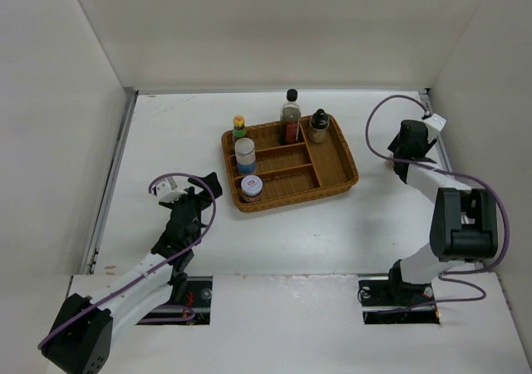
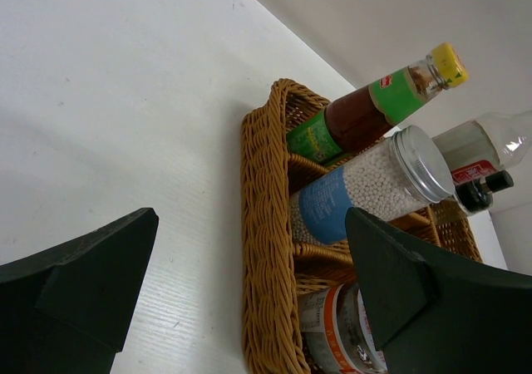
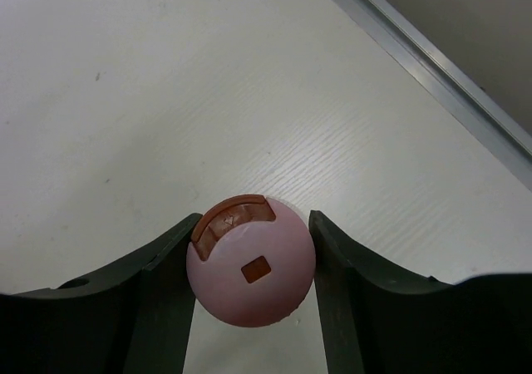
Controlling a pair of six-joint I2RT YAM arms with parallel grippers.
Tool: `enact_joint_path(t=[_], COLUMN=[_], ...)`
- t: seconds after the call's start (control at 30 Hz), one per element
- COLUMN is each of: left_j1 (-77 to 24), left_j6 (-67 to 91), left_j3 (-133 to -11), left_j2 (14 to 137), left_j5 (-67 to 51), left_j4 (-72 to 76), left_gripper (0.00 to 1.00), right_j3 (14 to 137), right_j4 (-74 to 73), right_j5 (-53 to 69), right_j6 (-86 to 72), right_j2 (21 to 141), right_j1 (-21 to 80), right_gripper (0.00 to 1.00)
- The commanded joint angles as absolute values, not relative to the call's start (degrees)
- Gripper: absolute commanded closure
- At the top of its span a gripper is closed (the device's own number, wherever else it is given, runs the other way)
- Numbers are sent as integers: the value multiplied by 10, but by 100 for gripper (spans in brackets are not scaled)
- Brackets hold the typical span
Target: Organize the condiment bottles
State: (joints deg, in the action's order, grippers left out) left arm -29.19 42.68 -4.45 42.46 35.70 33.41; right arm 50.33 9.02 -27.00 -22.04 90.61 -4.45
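Evidently upright, pink-capped shaker [image 3: 250, 262] (cap facing lens).

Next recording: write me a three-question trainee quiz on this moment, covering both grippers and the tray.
1. True or false: the left gripper is shut on a bottle.
2. What sits between the fingers of the right gripper? A. a spoon B. the pink-capped shaker C. nothing
3. In the top view, how many containers stand in the wicker tray?
Key: 1 false, its jaws are wide open and empty. 2 B. 3 five: the tall dark-sauce bottle, yellow-capped bottle, silver-lid jar, black-capped shaker and lilac-capped shaker.
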Motion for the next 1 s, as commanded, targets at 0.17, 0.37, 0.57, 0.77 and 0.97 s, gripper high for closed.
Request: enact_joint_path(t=[0.17, 0.37, 0.57, 0.77, 0.97], left_j1=[-285, -280, -277, -276, -272], left_j6=[433, 433, 433, 433, 433], left_j3=[-38, -36, -37, -37, -40], left_j2=[425, 418, 415, 405, 421], left_j5=[351, 351, 352, 357, 359], left_j4=[346, 343, 339, 332, 333], left_gripper=[0, 0, 0, 0, 0], right_j3=[463, 448, 429, 417, 410], right_j4=[139, 117, 117, 121, 133], right_j5=[-316, -316, -313, -299, -298], right_j6=[-192, -185, -187, -193, -207], right_j2=[709, 693, 736, 791, 822], right_j1=[120, 251, 289, 309, 318], right_gripper=[52, 50, 49, 47, 43])
